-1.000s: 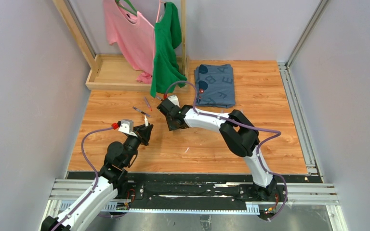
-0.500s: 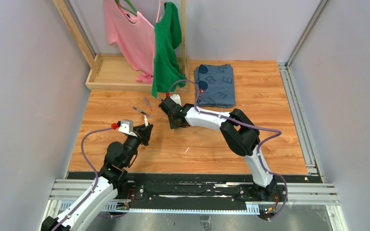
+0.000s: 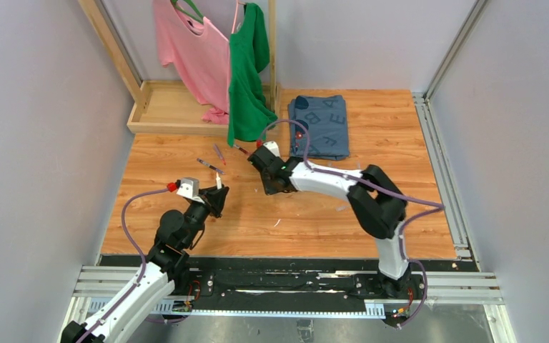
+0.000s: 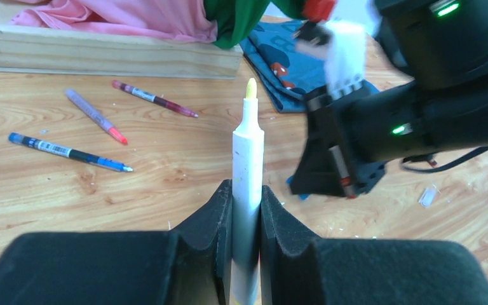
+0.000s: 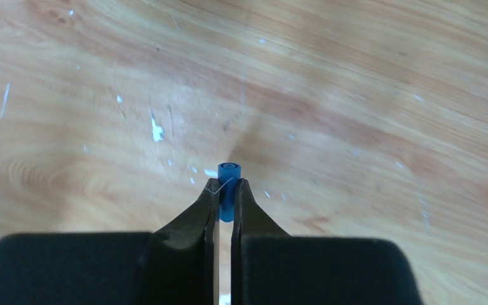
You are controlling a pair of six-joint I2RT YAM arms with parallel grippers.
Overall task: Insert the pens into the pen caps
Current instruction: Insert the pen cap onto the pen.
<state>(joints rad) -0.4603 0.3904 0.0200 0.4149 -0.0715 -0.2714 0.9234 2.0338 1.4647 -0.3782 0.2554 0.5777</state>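
My left gripper (image 4: 246,190) is shut on a white pen (image 4: 248,152) that stands upright between its pads, yellow tip up; from above, this gripper (image 3: 214,197) sits left of centre. My right gripper (image 5: 227,186) is shut on a small blue pen cap (image 5: 229,173), whose end pokes out past the fingertips just above the wood. In the top view the right gripper (image 3: 272,186) points down, to the right of the left one. Three more pens lie loose on the table: dark red (image 4: 154,98), purple (image 4: 95,115) and blue-black (image 4: 70,151). No other caps show.
A wooden rack base (image 3: 168,114) with a pink shirt (image 3: 189,50) and a green shirt (image 3: 246,68) stands at the back left. A folded blue cloth (image 3: 319,125) lies at the back. A white scrap (image 4: 428,195) and small flecks dot the table (image 3: 400,214).
The right gripper has closed on the blue cap and shifted a little to the right. The left gripper and its white pen have stayed put.
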